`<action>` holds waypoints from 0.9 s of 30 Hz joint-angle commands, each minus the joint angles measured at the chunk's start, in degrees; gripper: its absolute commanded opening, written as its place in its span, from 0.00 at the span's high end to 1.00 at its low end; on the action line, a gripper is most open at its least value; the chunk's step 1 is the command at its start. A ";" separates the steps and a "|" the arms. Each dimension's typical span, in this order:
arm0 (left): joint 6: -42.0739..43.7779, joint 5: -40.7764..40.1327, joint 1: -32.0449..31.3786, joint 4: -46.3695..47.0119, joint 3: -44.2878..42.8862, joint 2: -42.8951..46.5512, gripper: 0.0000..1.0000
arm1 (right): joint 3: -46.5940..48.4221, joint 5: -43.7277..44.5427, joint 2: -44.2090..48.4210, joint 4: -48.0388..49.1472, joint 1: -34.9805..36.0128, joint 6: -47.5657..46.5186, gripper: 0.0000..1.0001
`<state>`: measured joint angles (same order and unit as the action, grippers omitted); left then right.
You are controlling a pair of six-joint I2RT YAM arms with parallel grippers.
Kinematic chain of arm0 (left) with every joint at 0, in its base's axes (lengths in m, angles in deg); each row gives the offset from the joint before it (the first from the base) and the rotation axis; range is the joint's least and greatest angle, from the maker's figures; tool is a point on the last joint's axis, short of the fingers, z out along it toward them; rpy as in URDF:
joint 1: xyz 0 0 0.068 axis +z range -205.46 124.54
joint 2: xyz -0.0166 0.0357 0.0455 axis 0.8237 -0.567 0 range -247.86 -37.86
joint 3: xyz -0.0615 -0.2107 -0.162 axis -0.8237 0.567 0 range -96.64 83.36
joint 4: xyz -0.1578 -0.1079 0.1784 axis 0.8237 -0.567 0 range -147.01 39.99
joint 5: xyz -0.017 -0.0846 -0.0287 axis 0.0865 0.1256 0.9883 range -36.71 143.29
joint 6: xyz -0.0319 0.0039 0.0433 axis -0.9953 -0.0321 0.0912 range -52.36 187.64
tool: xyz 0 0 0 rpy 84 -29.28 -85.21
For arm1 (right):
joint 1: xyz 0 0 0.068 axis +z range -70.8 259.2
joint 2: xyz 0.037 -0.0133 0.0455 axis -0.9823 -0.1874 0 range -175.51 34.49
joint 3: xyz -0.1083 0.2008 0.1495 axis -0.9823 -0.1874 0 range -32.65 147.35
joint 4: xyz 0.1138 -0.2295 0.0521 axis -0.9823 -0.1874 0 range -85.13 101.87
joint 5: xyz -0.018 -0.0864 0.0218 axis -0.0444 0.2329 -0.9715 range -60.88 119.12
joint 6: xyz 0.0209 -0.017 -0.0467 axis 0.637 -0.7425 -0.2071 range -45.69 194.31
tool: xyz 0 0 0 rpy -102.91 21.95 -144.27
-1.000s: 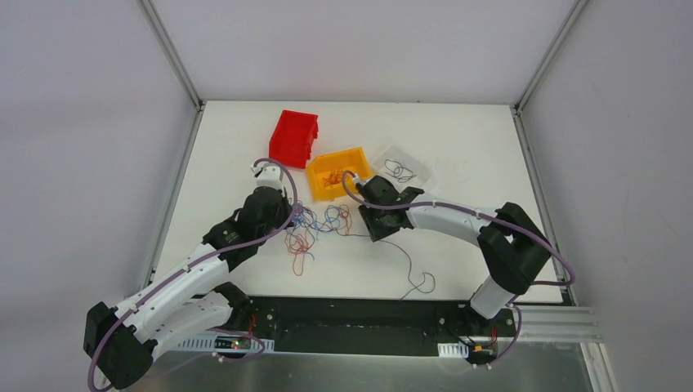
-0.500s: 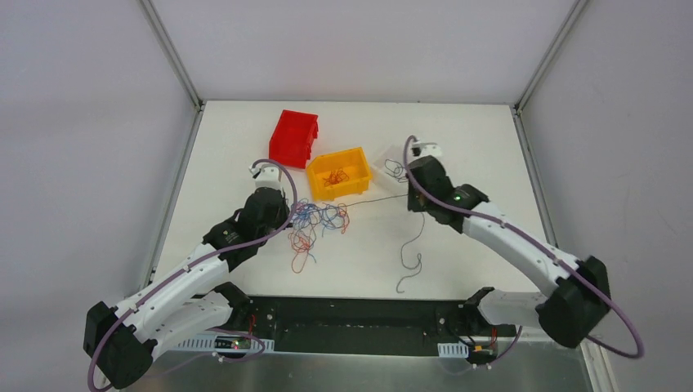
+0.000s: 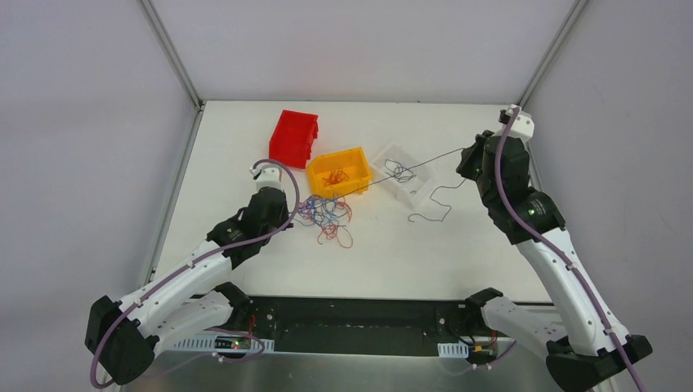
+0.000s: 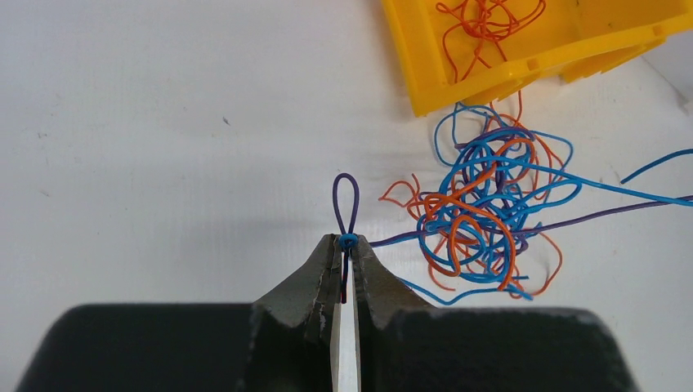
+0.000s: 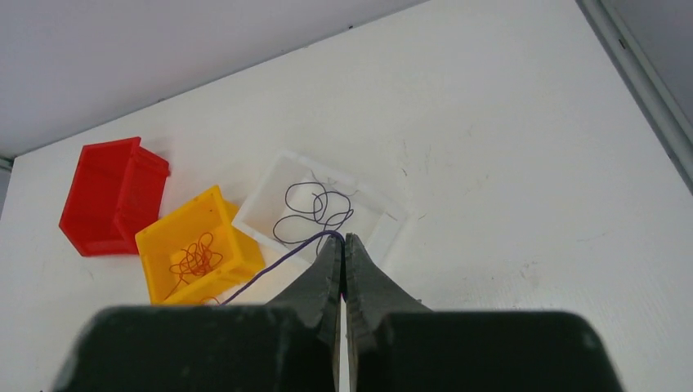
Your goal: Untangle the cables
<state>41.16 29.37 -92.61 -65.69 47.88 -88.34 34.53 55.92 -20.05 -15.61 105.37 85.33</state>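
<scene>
the left gripper is closed tight on a small loop at the 9 o'clock edge of the tangle, likely to anchor the knot while the other arm pulls. the right gripper, also closed, pinches 1 dark cable and holds it out toward 2 o'clock, so the strand runs taut from the tangle, past the yellow bin and over the white tray. its loose tail curls near the tray's 4 o'clock side.
</scene>
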 commanded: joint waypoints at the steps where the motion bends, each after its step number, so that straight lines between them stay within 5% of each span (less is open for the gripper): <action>1: -0.93 -3.69 0.23 -1.88 0.06 -0.61 0.92 | 4.40 4.32 1.00 1.59 -2.65 0.13 1.00; 9: -1.12 -5.63 0.41 -3.46 -1.10 -1.36 0.89 | 10.79 4.93 -0.93 1.90 -5.12 -1.42 1.00; 12: -1.05 -5.06 0.45 -3.83 -1.21 -1.71 0.71 | 11.95 1.70 -0.85 2.12 -5.75 -1.07 1.00; 15: -0.46 -1.86 0.41 -3.36 -1.80 -2.20 0.37 | 11.87 -5.20 -0.95 2.65 -5.73 -0.48 1.00; 21: 5.12 12.30 0.33 3.23 -4.46 -4.63 0.21 | 17.59 -24.07 -5.79 -0.48 -5.64 -0.42 1.00; 24: 6.36 16.17 -0.04 7.85 -5.42 -5.49 0.03 | 20.30 -26.18 -7.19 -1.39 -5.62 0.02 1.00; 27: 8.60 19.81 -0.34 13.26 -6.56 -7.00 0.01 | 22.43 -28.73 -7.79 -2.17 -5.67 -0.12 1.00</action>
<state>45.42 41.39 -92.59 -61.91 44.68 -93.98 52.23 34.33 -27.85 -16.99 99.80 85.03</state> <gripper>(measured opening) 0.982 0.009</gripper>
